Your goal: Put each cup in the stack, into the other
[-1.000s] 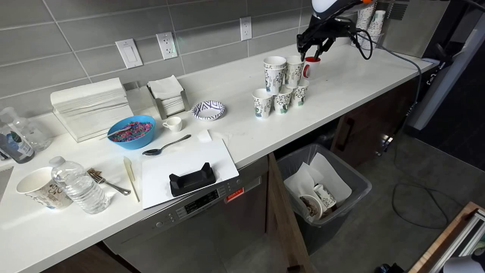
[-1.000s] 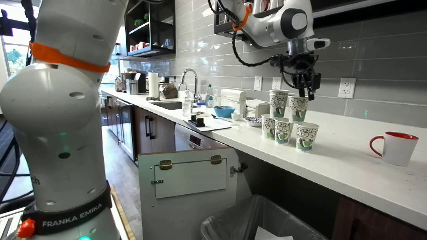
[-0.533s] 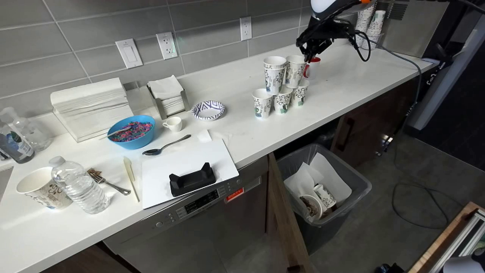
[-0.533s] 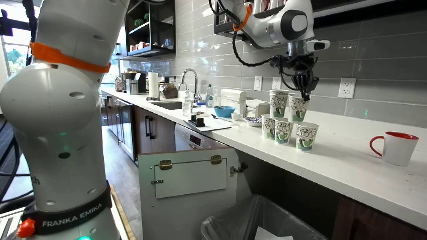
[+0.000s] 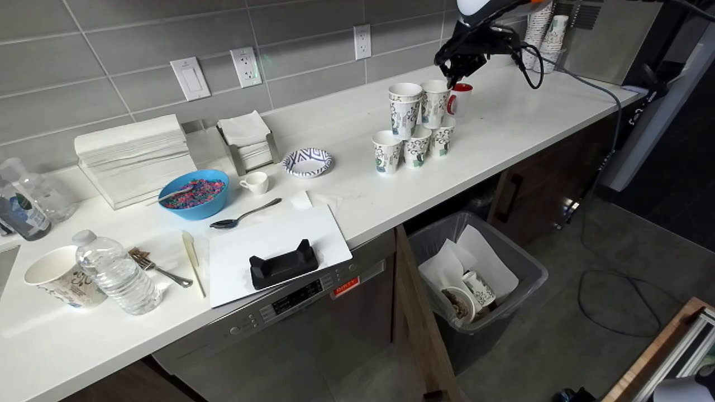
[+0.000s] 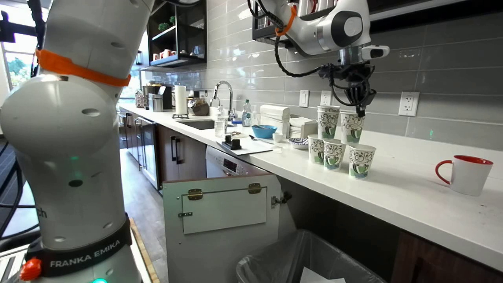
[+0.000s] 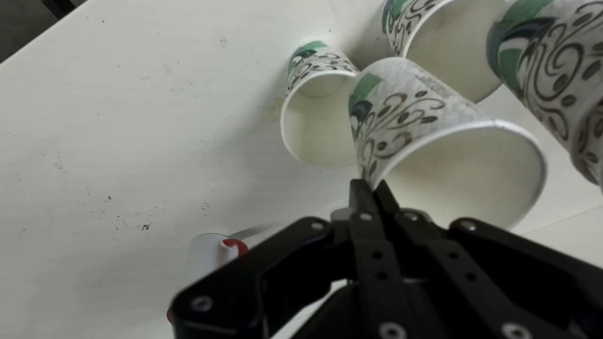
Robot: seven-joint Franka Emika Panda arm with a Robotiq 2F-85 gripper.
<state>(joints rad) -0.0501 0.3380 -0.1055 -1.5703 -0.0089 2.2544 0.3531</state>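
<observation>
Your jaws are clenched, their tips almost together, on the rim of a white paper cup printed with dark scrolls and a green patch; the black tips cover the very spot, so you cannot see how much wall they pinch. In both exterior views black cables crowd the jaws and make their outline hard to read. The gripped cup stands in the upper row of the stack; whether its base presses on the cups under it you cannot tell. Just beside it you have a nested pair of patterned white paper cups, two rims showing, cropped by the wrist view's right edge.

Beneath, on the white surface, three patterned cups form the bottom row: the end cup, the middle cup, cropped by the wrist view's top edge, and the far cup.

Apart from the stack stands a white mug with a red interior and handle; your jaws hide part of it in the wrist view. Farther off, towers of white paper cups show, too small to count. The cabinet interior is too dark to read.
</observation>
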